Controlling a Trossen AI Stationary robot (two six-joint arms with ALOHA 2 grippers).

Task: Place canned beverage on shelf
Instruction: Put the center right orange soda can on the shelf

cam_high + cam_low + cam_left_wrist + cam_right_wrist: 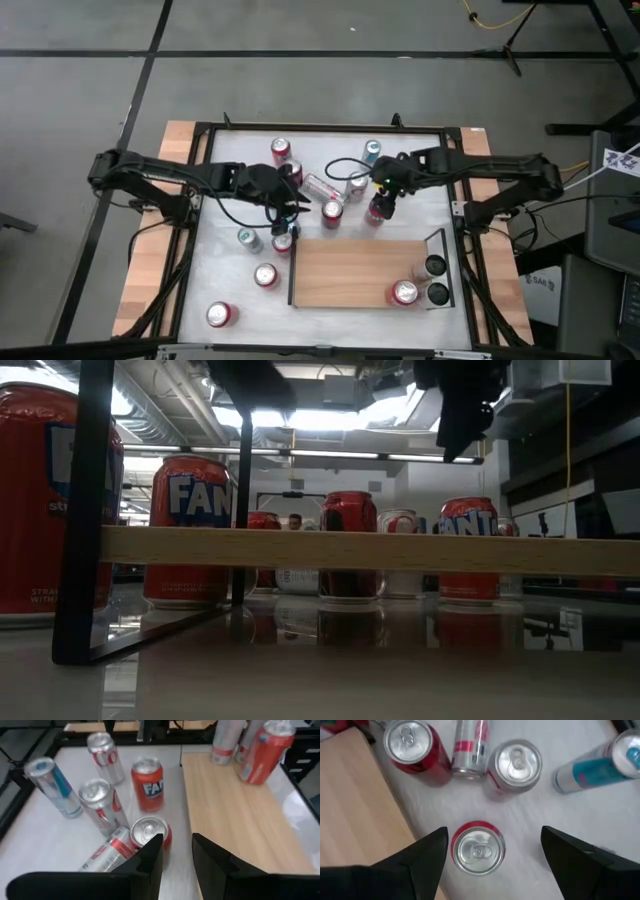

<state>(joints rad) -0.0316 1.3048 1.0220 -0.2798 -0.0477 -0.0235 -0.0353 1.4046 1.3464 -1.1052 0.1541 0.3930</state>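
Flat wooden shelf (350, 270), red can (405, 292) aboard

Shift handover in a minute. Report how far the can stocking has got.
Done: one red can and two silver ones stand on the light wooden shelf board.

In hand: the right gripper, open, hangs over an upright red can beside the board, not gripping. The left gripper holds nothing.

Left: this can and several more on the white tabletop.
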